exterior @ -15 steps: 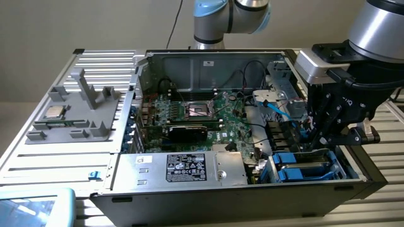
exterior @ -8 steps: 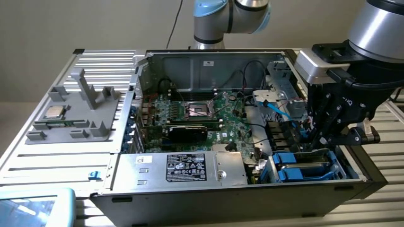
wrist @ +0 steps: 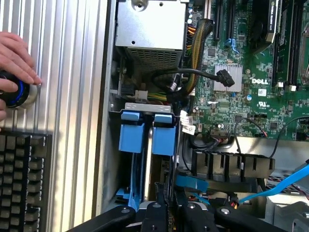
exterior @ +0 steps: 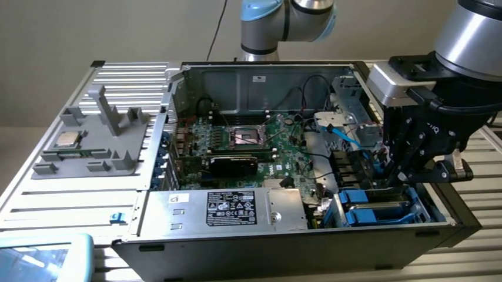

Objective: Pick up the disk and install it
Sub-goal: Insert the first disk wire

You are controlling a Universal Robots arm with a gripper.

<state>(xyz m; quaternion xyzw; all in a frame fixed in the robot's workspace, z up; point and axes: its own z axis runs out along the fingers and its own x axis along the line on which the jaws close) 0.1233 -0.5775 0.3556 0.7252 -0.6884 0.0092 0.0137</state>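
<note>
The disk stands on edge in the drive bay at the corner of the open computer case, its blue carrier rails on either side of a grey metal edge. In the exterior view it sits low at the case's right front corner. My gripper reaches down into that bay, with its black fingers close together on the near end of the disk's carrier. In the exterior view the gripper hangs just above the blue carrier, and its tips are partly hidden behind the bay wall.
A silver power supply box lies beside the bay, and the green motherboard lies behind it. A blue cable and black cables run near the gripper. A person's hand rests on a knob above a keyboard. A grey fixture with a chip is on the exterior view's left.
</note>
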